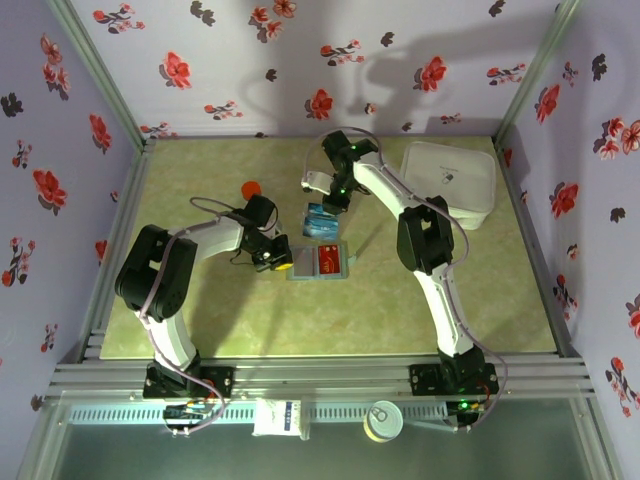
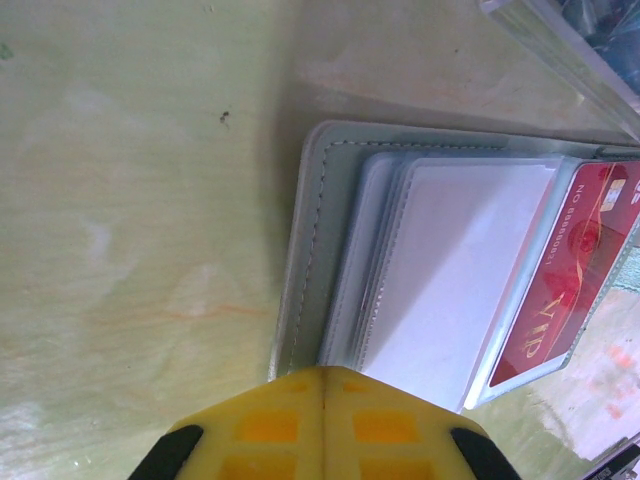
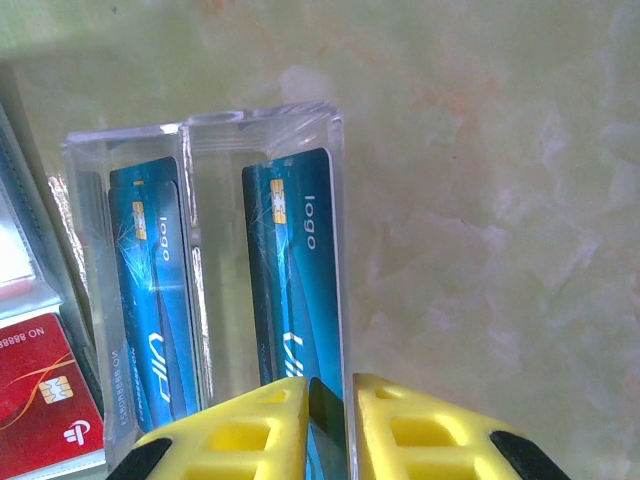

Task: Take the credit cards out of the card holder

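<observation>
The card holder [image 1: 320, 263] lies open mid-table, its grey stitched edge [image 2: 315, 250] toward my left gripper. A red card [image 2: 575, 270] and pale sleeves sit in its pockets. My left gripper [image 2: 323, 372] is shut with nothing between the fingers, its tips over the holder's near edge [image 1: 280, 262]. Just behind the holder stands a clear plastic box [image 3: 260, 125] with two blue credit cards upright in its slots [image 3: 295, 260] [image 3: 150, 290]. My right gripper [image 3: 330, 385] is above it [image 1: 325, 205], partly open over the right-hand blue card's near end and the box's clear wall.
A big white rounded box [image 1: 450, 180] stands at the back right. A small orange-red object [image 1: 251, 188] lies behind the left arm. Flowered walls enclose the table on three sides. A white packet [image 1: 280, 418] and a round tin [image 1: 383, 420] rest on the front rail.
</observation>
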